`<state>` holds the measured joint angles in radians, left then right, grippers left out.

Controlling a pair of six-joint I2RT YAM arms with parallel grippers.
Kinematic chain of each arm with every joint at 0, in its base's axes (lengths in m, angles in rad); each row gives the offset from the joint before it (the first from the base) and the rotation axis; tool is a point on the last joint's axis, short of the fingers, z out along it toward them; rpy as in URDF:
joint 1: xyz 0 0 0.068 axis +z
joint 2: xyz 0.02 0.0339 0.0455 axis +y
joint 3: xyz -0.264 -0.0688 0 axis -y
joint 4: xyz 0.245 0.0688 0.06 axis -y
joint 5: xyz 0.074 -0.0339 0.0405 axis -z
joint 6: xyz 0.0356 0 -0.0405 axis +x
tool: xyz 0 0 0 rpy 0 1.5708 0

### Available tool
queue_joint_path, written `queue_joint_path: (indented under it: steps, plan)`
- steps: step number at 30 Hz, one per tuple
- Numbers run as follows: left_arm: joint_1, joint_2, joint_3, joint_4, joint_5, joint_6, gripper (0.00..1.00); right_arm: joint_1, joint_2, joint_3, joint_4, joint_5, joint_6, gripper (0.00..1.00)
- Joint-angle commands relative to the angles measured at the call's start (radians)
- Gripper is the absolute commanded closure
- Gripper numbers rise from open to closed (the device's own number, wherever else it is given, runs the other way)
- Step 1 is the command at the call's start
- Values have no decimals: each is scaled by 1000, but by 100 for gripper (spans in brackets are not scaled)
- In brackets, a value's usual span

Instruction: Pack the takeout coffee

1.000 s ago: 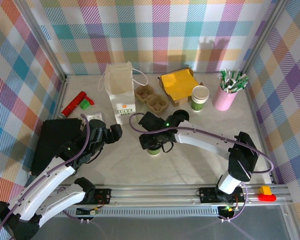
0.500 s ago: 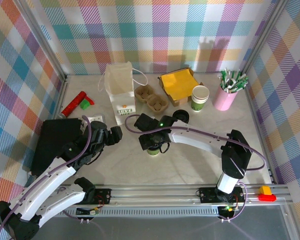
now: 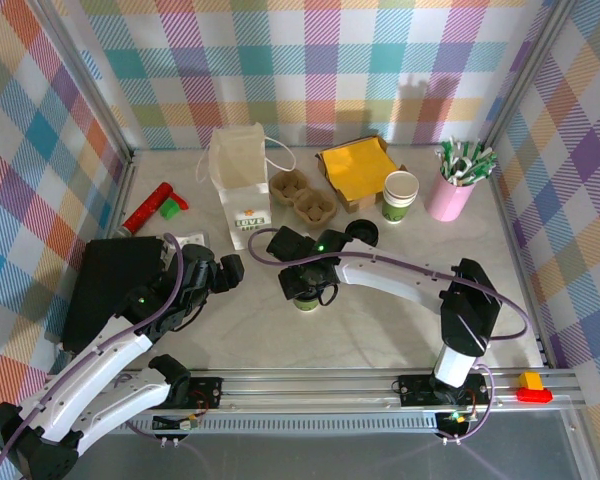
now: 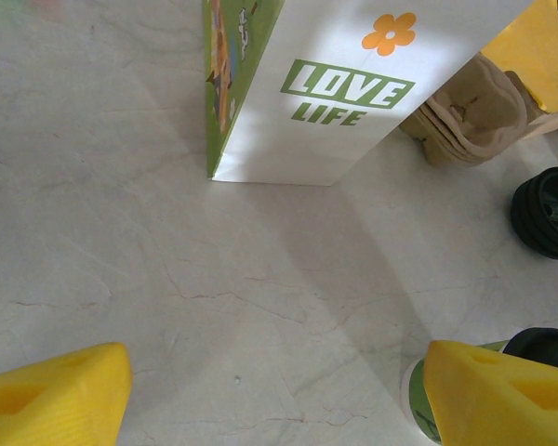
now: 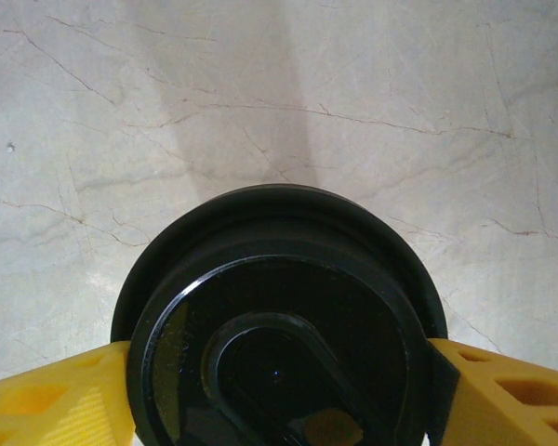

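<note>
The coffee cup stands on the table, near the middle and a bit toward the front edge. It is white on top and green at the bottom. A round black lid sits on top of it.

The right gripper is right over the cup. In the right wrist view its 2 yellow fingers touch the rim of the lid, 1 at 8 o'clock and 1 at 4 o'clock. The jaws are wide but closed on the lid.

The left gripper is at 10 o'clock from the cup, close by but not touching it. Its jaws are wide open and hold nothing. In the left wrist view the cup and its lid peek out behind the finger at 4 o'clock.

At 1 o'clock from the cup, near it, lie some spare black lids. Farther that way stands a second cup with no lid. A brown cup tray is at 12 o'clock. A white paper bag that says LOVE LIFE stands at 11 o'clock. Yellow napkins are at 1 o'clock, near the back wall. A pink cup of green and white sticks is at 2 o'clock. A red tube lies at 10 o'clock, well apart. A flat black board is at 9 o'clock.
</note>
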<state>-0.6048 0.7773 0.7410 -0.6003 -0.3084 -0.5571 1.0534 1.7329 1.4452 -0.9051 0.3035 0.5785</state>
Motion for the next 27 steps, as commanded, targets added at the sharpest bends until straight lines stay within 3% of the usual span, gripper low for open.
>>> queue_joint_path:
  steps: [1,11,17,27]
  plan:
    - [11,-6,-11,0,-17,-2,18,7,37,22,-74,-5,2,24]
    - [14,-5,-16,0,-13,-5,18,7,53,12,-86,-15,-2,26]
    - [16,-4,-14,0,-12,-4,18,3,20,-4,-97,41,-10,28]
    - [16,-9,-12,-9,-12,-5,18,-109,-70,-65,-105,77,-39,28]
